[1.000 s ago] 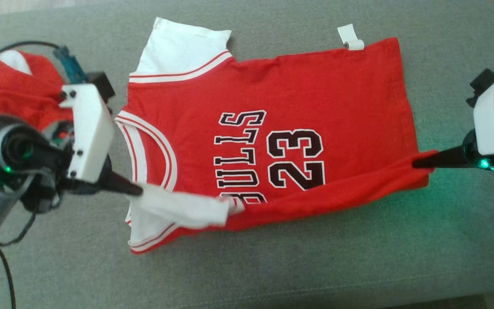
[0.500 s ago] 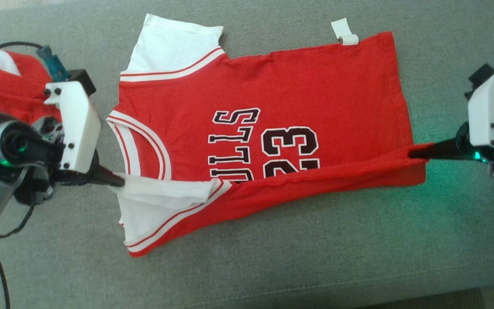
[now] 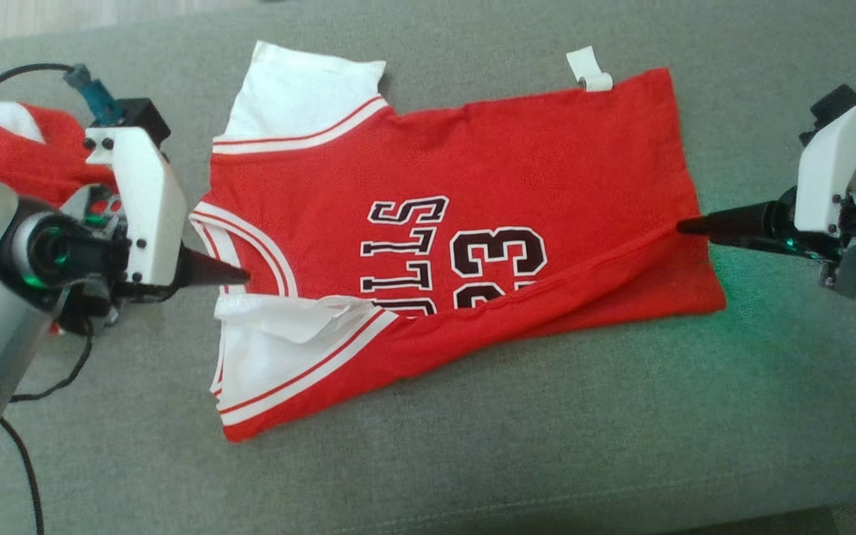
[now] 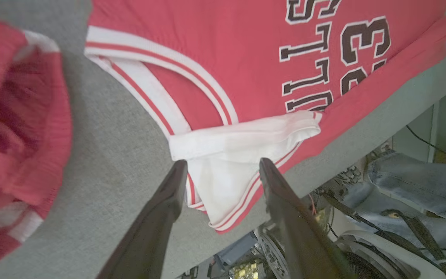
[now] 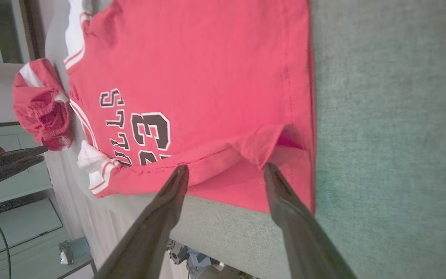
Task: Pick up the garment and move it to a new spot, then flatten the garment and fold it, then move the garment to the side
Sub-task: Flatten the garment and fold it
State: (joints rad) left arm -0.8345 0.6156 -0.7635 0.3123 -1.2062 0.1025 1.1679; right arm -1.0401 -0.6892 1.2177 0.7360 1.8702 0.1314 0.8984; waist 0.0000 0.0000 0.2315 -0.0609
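Garment (image 3: 472, 171), a red number 23 jersey, lies spread on the grey surface (image 3: 472, 461), its near edge folded up over the lower lettering (image 3: 406, 245). Left gripper (image 4: 222, 162) stands wide open astride the bunched white sleeve (image 4: 242, 143); right gripper (image 5: 225, 166) gapes empty at the hem corner (image 5: 269, 151). A second ago both were pinching that edge shut. Risk now: fingertips so close to loose cloth could snag on withdrawal and drag the slanted fold open.
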